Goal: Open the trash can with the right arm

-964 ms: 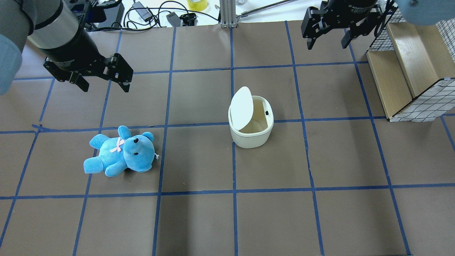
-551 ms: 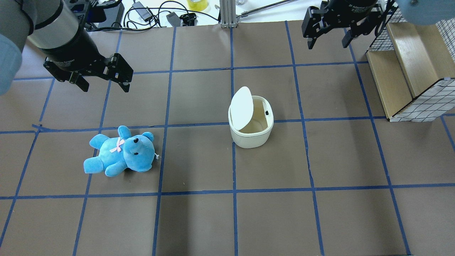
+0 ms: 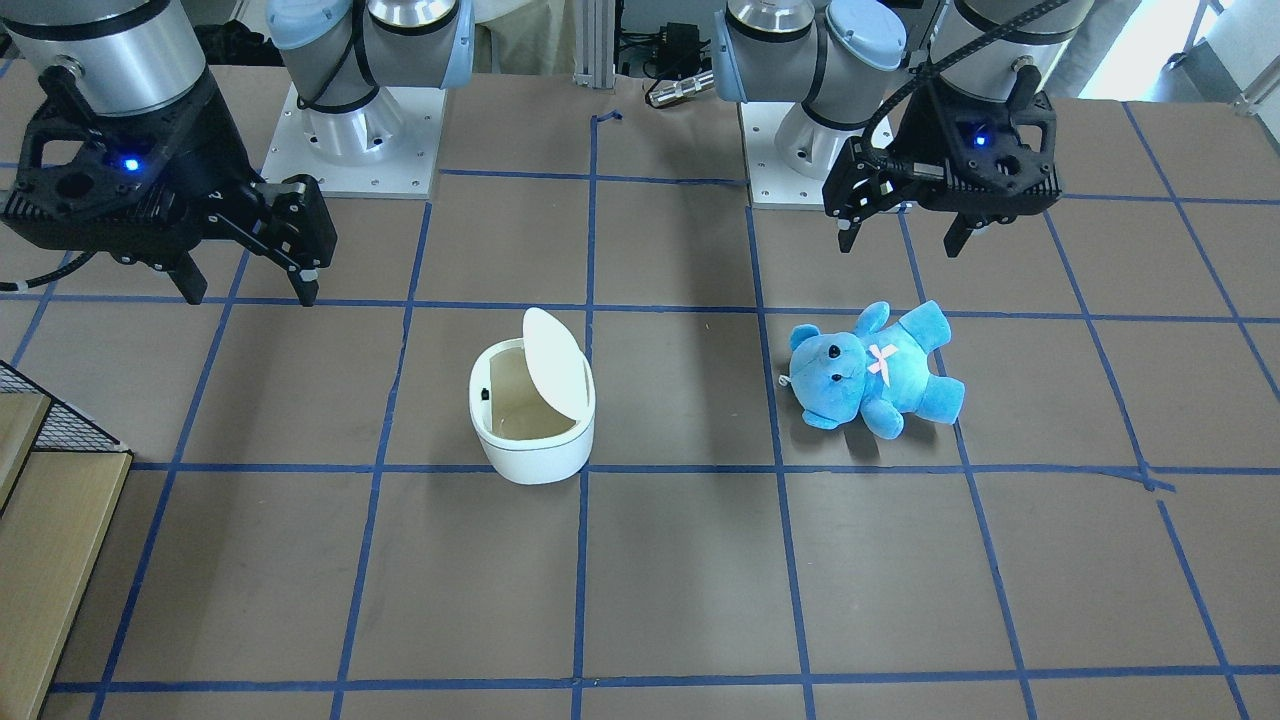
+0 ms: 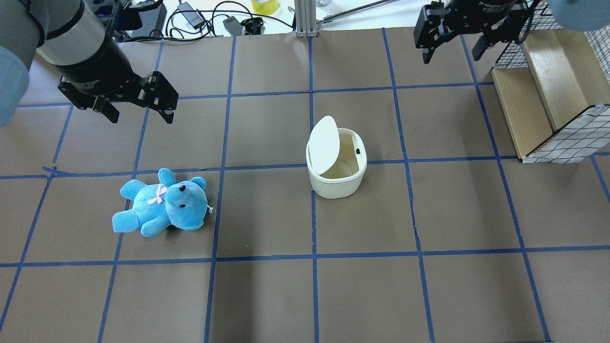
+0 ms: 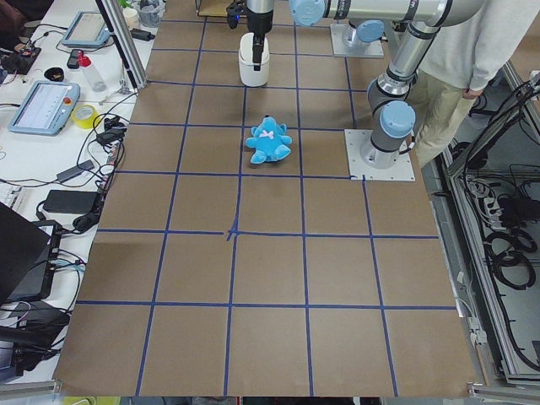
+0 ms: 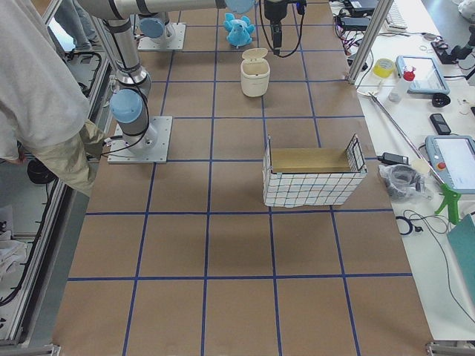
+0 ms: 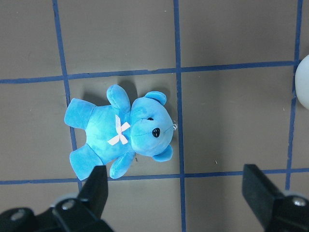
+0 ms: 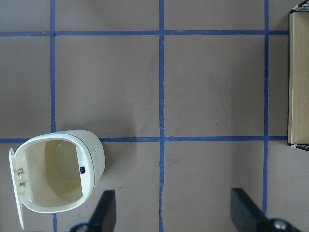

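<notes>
The white trash can (image 4: pixel 333 188) stands mid-table with its lid (image 4: pixel 324 145) swung up on the left side, so the inside shows. It also shows in the front view (image 3: pixel 530 445) and the right wrist view (image 8: pixel 94 154). My right gripper (image 4: pixel 452 55) is open and empty. It hangs high over the table's far right, well apart from the can, and shows in the front view (image 3: pixel 250 290) and in its own wrist view (image 8: pixel 176 217). My left gripper (image 4: pixel 141 116) is open and empty, above and behind a blue teddy bear (image 4: pixel 164 202).
A wire-sided wooden box (image 4: pixel 548 95) stands at the right edge, close beside the right gripper. Cables and tools lie along the far table edge (image 4: pixel 200 19). A person (image 6: pixel 37 89) stands by the robot base.
My right gripper has moved farther back and a little right, away from the trash can. The left arm, can, lid and bear have not moved.
</notes>
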